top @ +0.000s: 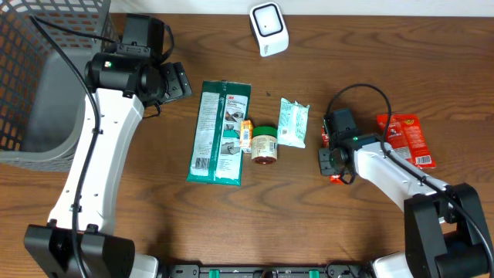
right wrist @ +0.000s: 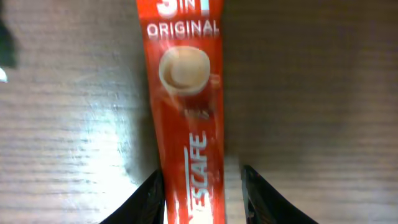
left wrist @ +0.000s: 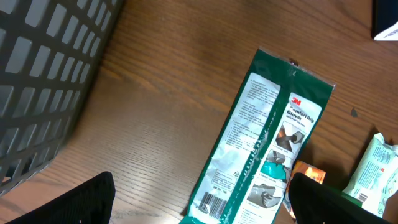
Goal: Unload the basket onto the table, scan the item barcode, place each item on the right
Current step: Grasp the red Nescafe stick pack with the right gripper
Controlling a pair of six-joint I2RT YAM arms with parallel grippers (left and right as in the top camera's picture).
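Right wrist view, right gripper [right wrist: 202,179]: low at the table, jaws partly open and astride the red coffee sachet [right wrist: 186,93]. One finger meets its edge and a sliver of wood shows by the other. No firm hold, I judge.
Sachet: flat on the table [right wrist: 323,93], printed face up, running lengthwise out from between the fingers. No barcode shows on this face.
Overhead, neighbours: red packet [top: 405,139] just beside the gripper, on its right; white-green packet [top: 293,122] on the other side, apart.
Scanner [top: 268,28]: at the far edge, well apart from the sachet.
Left gripper [left wrist: 202,183]: wide open and empty, just left of the green 3M pack [left wrist: 267,143], near the basket [left wrist: 43,74].
Risk, grip: the sachet is thin and lies flat; closing off-centre across its width may buckle it or squirt it sideways.
Risk, lift: fingertips may scrape the wood and come up empty.
Risk, scan: the barcode is probably on the underside; shown to the scanner face-first, it gives no read.
Risk, carry: a limp sachet may droop or slip on the way.
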